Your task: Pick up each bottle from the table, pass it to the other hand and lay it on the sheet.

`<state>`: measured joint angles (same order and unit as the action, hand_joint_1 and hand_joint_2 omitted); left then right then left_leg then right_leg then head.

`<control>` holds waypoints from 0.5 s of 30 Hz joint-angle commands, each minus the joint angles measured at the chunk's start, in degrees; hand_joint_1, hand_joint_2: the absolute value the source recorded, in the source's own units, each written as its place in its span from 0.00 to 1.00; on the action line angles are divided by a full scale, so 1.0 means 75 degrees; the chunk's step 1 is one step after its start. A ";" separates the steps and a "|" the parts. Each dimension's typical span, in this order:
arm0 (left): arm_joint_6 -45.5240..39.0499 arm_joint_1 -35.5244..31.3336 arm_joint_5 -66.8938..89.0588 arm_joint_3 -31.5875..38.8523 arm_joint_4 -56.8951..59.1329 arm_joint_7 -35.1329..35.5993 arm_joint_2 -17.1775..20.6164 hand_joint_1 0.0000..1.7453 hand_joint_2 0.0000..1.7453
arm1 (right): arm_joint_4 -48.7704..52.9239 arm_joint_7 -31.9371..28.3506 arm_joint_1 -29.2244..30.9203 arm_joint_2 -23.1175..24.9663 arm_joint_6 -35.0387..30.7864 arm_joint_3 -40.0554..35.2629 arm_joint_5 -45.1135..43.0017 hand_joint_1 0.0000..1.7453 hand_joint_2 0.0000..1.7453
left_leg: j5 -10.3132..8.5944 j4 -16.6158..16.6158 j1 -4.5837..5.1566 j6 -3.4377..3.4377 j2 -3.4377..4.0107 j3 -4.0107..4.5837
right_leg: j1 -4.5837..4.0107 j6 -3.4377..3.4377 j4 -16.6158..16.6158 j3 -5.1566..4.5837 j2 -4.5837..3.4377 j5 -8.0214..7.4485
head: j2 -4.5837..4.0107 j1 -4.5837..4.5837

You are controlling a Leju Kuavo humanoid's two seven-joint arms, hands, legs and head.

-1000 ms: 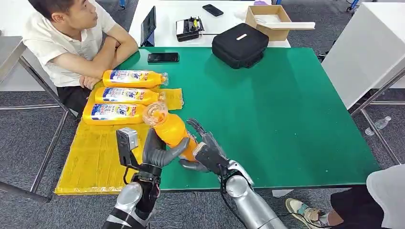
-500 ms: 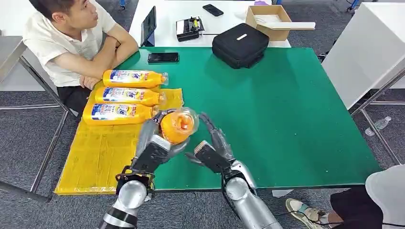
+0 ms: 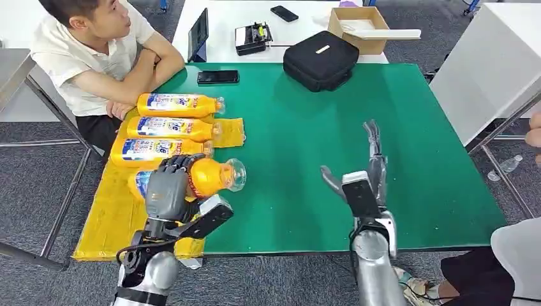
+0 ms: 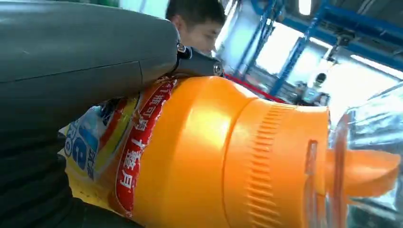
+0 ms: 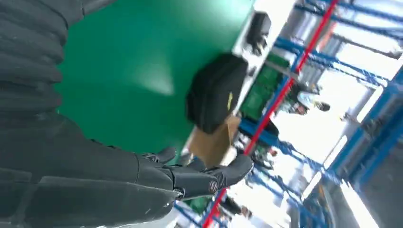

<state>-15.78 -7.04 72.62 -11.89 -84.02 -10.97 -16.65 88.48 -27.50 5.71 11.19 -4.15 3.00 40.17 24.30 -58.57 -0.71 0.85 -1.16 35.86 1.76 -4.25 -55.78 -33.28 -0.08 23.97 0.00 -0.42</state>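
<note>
The green table [image 3: 357, 146] takes up most of the head view, with a broad bare stretch from its centre out to the 3 o'clock edge. The yellow sheet [image 3: 115, 217] covers the table's corner at 8 o'clock, running out to the near and left edges. A seated person [image 3: 96, 57] leans folded arms on the table at 11 o'clock, close to the sheet's far end. A black bag [image 3: 320, 58] sits at 12 o'clock near the far edge, and a black phone [image 3: 217, 77] lies at that edge between bag and person. Three bottles [image 3: 169, 127] lie side by side on the far part of the sheet, caps toward 3 o'clock. The left hand [image 3: 167, 191] has its fingers wrapped round a fourth orange bottle [image 3: 204, 177], gripping its labelled body; the bottle lies roughly level at the sheet's right edge, just nearer than the three, clear cap toward 3 o'clock. The right hand [image 3: 365, 175] stands over bare green at 5 o'clock, fingers spread and extended toward 12, holding nothing, well apart from the bottle.
</note>
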 commanded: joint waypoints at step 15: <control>-0.0156 -0.1333 0.1720 0.0552 0.4441 0.0595 0.0797 0.34 1.00 | -0.1049 -0.0522 0.0463 -0.0254 0.0321 0.0335 -0.0412 0.00 1.00 | 0.0002 0.0012 -0.0003 -0.0002 0.0015 -0.0034 | -0.0008 0.0028 0.0010 0.0035 -0.0005 0.0001 | 0.0000 0.0000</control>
<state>-18.56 -11.66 85.79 -8.31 -63.64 -7.06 -12.20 88.19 -30.53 6.18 11.15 -2.69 5.92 37.53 24.27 -58.57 -0.71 0.85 -1.18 35.88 1.77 -4.25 -55.81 -33.27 -0.07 23.97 0.00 -0.42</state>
